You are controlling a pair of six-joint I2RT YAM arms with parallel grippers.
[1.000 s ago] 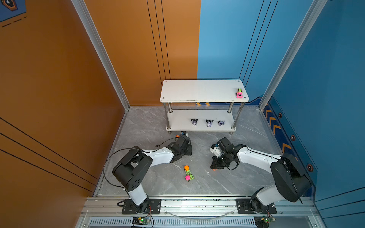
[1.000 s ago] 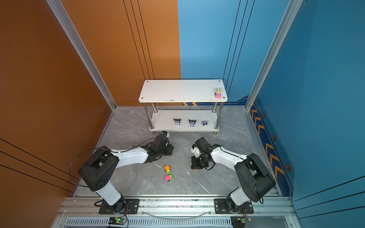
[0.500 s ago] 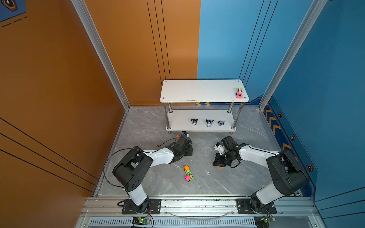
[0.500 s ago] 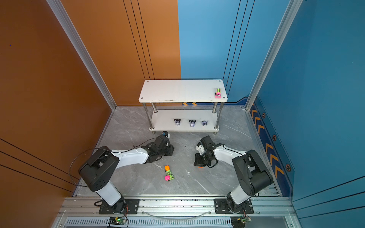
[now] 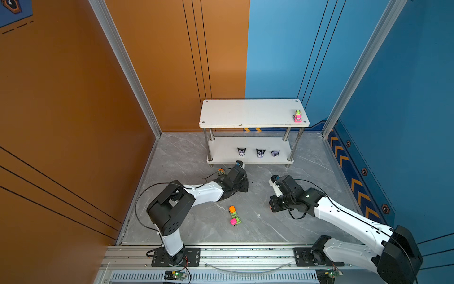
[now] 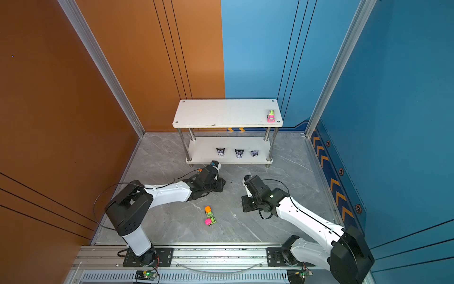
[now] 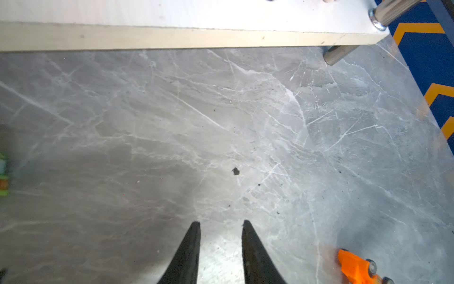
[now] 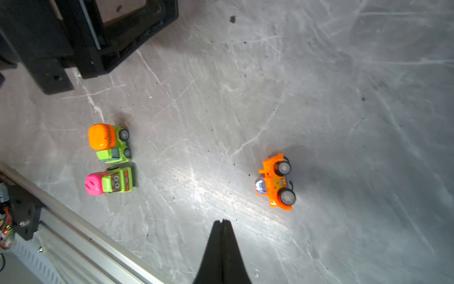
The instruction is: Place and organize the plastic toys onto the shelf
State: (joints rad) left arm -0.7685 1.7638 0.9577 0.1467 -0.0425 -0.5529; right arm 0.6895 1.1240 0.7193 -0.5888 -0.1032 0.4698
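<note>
Right wrist: orange car near gripper

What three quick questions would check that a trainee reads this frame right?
1. True or false: the right gripper is shut and holds nothing.
2. How many figurines are on the lower board of the shelf? A) two B) three C) five
3. Fill in: the only toy on the top board is the ____.

Key: 1 true. 2 B. 3 pink and green car, near the right end.
</note>
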